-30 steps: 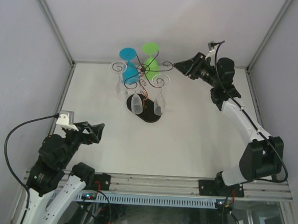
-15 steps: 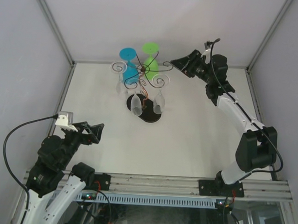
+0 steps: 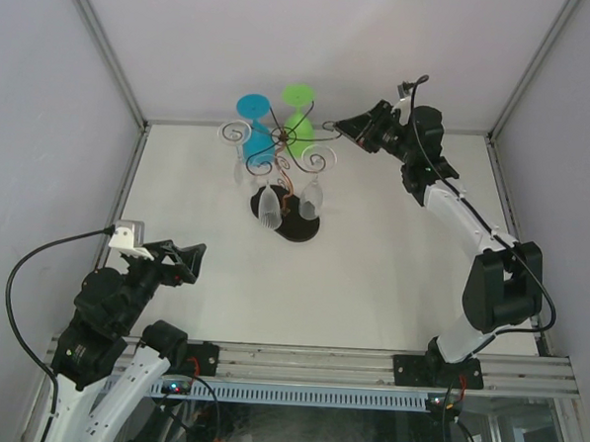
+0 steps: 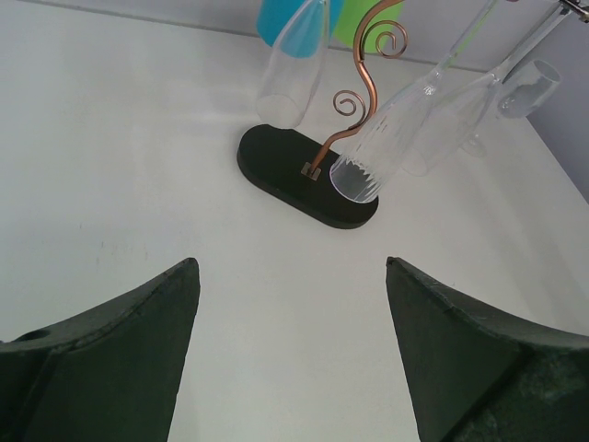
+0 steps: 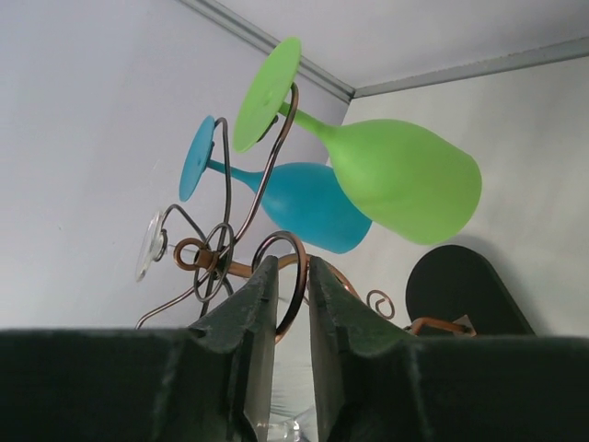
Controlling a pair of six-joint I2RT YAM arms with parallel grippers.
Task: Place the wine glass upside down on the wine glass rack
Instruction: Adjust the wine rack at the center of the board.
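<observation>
The wine glass rack (image 3: 292, 134) stands on its black oval base (image 3: 289, 228) at the back of the table. A green wine glass (image 3: 300, 142), a blue one (image 3: 259, 148) and clear ones (image 3: 269, 208) hang upside down from it. My right gripper (image 3: 342, 125) is at the rack's right scroll arm. In the right wrist view its jaws (image 5: 293, 262) stand close together with a curled wire (image 5: 291, 237) between them. The green glass (image 5: 405, 175) and the blue glass (image 5: 308, 204) hang just beyond. My left gripper (image 3: 196, 258) stays open and holds nothing near the front left.
The left wrist view looks between the wide left gripper (image 4: 287, 267) at the rack's base (image 4: 294, 170), the coppery stem (image 4: 368, 83) and a clear glass (image 4: 386, 138). White walls with metal frame rails close in the table at the back and sides.
My right gripper has moved left onto the rack's scroll arm and its jaws have narrowed. The hanging clear glasses have shifted slightly. The left arm has not moved.
</observation>
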